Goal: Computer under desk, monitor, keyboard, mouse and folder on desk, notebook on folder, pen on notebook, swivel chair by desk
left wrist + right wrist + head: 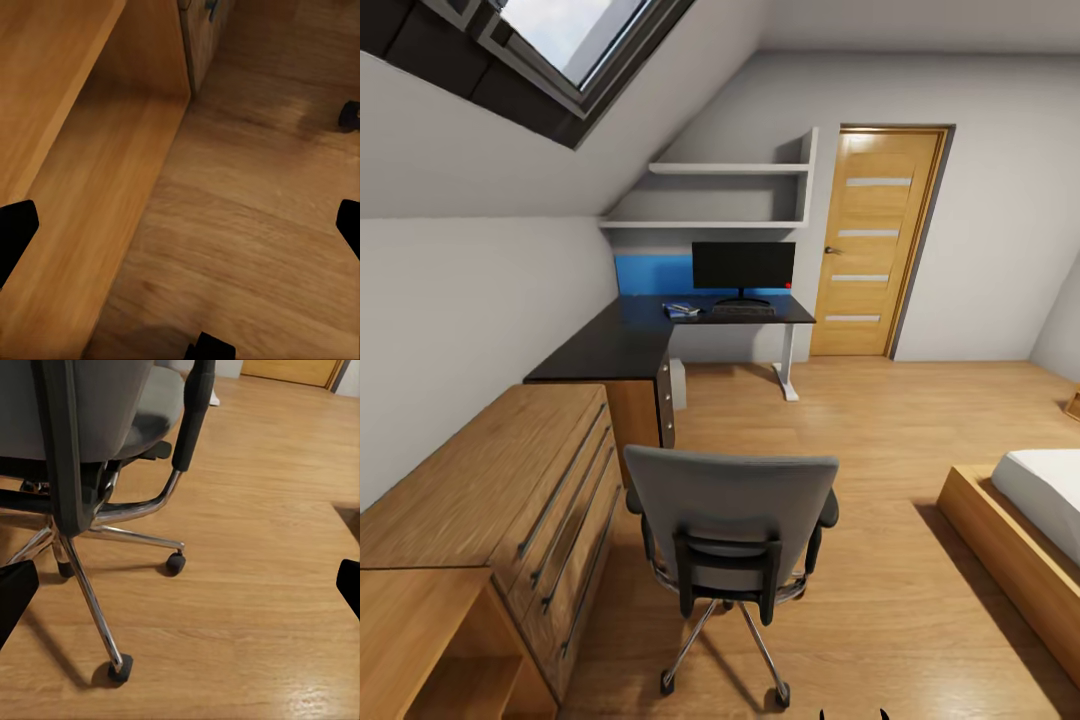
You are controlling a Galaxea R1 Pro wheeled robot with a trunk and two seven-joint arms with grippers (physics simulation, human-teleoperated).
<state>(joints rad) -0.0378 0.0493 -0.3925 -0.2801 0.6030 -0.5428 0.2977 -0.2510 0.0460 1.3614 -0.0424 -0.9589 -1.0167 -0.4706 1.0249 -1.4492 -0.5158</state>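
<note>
Status, taking the bench [660, 335] as reference: monitor [743, 266] stands on its far section, keyboard [743, 311] lies just in front of the monitor base. Blue folder [682, 311] is on the benchtop beside the keyboard, with something small and pale on top; can't resolve notebook, pen or mouse at this range. Light grey computer [678, 383] sits under the bench next to the drawer unit [665, 395].

So most placements look done, stack details unconfirmed. What's left, as I read it: the swivel chair [732, 530] stands well apart from the bench, out on the wood floor [880, 430] beside the dresser [490, 500], back toward the camera. It needs moving up to the bench.

Left end effector [180, 225]: fingers spread wide, empty, over floor by the dresser shelf. Right end effector [180, 585]: also wide open, empty, near the chair's chrome base.
</note>
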